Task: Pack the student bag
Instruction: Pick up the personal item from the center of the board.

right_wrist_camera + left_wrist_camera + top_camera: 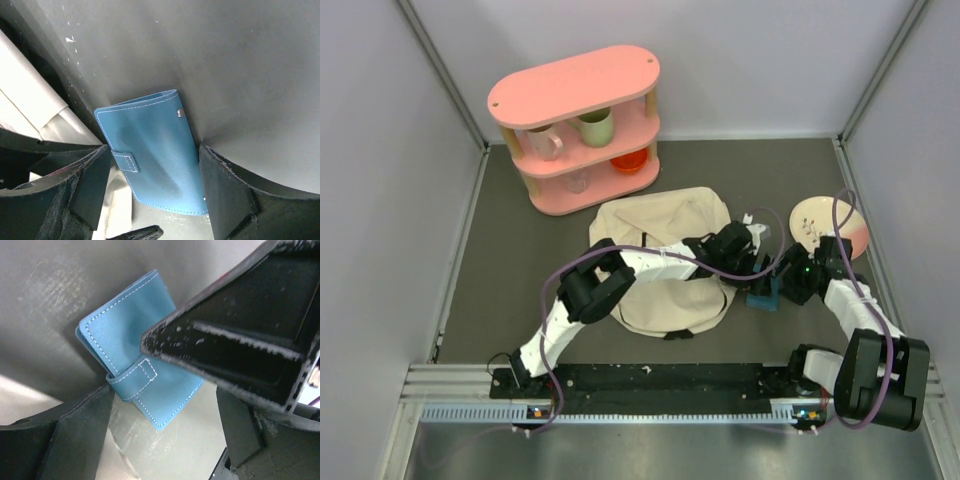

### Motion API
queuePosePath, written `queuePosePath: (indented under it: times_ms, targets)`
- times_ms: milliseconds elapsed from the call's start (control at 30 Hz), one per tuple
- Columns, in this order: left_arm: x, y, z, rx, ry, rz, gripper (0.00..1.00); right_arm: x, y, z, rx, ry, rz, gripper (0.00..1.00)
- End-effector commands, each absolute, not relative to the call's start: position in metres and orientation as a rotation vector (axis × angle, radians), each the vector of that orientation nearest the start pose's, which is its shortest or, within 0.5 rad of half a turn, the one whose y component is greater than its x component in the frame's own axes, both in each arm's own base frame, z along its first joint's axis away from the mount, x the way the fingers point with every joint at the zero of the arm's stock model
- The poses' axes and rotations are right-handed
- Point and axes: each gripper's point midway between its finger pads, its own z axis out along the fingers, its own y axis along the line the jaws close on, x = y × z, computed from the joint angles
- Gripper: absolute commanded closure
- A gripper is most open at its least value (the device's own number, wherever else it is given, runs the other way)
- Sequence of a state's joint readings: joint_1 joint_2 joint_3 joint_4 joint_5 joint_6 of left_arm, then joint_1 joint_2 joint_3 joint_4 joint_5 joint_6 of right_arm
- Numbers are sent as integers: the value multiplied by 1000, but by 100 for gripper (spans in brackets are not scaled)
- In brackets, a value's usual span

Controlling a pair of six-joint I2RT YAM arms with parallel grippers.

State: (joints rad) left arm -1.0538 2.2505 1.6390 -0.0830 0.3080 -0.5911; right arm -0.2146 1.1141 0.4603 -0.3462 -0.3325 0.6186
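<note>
Packing target: the student bag [665, 275] lies flat just left of both tools, partly under the left arm [650, 262]. From above we cannot tell whether its mouth is open. If it is shut, anything carried over may meet closed fabric and slide off.
Plate: the plate [828, 225] sits just beyond the wrist of the right arm [850, 300]. A wide swing away from the bag may clip it.
Right gripper: the right gripper [154, 150] has its fingers spread with the blue wallet [150, 160] between them, one pad at each long edge. We cannot tell whether they press it or merely flank it. We judge that a squeeze across that width may buckle the soft cover and let it spring free.
Left gripper: the left gripper [165, 407] stands open. The wallet touches one of its fingers and is clear of the other. A black finger body, which we take for the right gripper's, crosses just ahead of its fingertips. We see collision as the main hazard, because both tools crowd one small thing. If either closes, it may pinch the other's finger instead.
Blue wallet: it sits tilted between both pairs of fingers, just right of the bag's edge, strap tab facing the cameras. If both tools pull, it may twist or drop short of the bag.
</note>
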Motion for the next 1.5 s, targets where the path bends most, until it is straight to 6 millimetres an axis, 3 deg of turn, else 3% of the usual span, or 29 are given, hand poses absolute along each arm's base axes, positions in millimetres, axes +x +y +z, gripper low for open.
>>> queuePosePath:
  times_ms: [0, 200, 367, 500, 533, 600, 767, 867, 900, 967, 1000, 1067, 1100, 1167, 1200, 1333, 1367, 1467]
  targets:
    - [207, -544, 25, 818, 2485, -1129, 13, 251, 36, 46, 847, 2401, 662, 31]
    - [201, -543, 17, 828, 2511, -1157, 14, 245, 50, 41, 817, 2424, 765, 35]
    - [200, -541, 17, 856, 2503, -1147, 15, 248, 64, 57, 742, 2379, 898, 49]
    - [202, -536, 23, 861, 2483, -1125, 27, 252, 64, 65, 728, 2349, 907, 51]
    - [202, -536, 29, 859, 2470, -1127, 39, 253, 64, 65, 725, 2348, 904, 51]
    - [207, -533, 31, 849, 2460, -1103, 50, 253, 63, 63, 734, 2356, 899, 50]
    - [220, -524, 53, 806, 2413, -1072, 89, 253, 61, 57, 741, 2375, 877, 46]
    - [228, -517, 76, 785, 2370, -1079, 100, 258, 58, 64, 734, 2355, 861, 36]
    - [229, -515, 95, 780, 2332, -1094, 100, 261, 56, 69, 726, 2337, 850, 30]
    - [235, -505, 109, 762, 2308, -1088, 100, 266, 56, 82, 704, 2300, 856, 25]
    - [237, -501, 133, 754, 2260, -1108, 100, 268, 58, 92, 678, 2272, 868, 21]
    - [245, -486, 148, 717, 2235, -1113, 100, 274, 59, 111, 651, 2225, 890, 19]
    - [246, -480, 172, 699, 2187, -1139, 100, 275, 63, 123, 611, 2196, 919, 17]
    - [256, -462, 183, 644, 2170, -1159, 98, 278, 67, 141, 568, 2158, 956, 15]
    - [258, -454, 201, 623, 2130, -1185, 94, 277, 74, 153, 513, 2134, 1016, 14]
    - [267, -429, 216, 572, 2114, -1279, 85, 272, 99, 192, 343, 2022, 1234, 13]
    - [264, -431, 225, 597, 2078, -1326, 84, 270, 103, 196, 313, 2011, 1260, 13]
    - [262, -429, 228, 600, 2075, -1363, 82, 264, 124, 213, 176, 1983, 1309, 13]
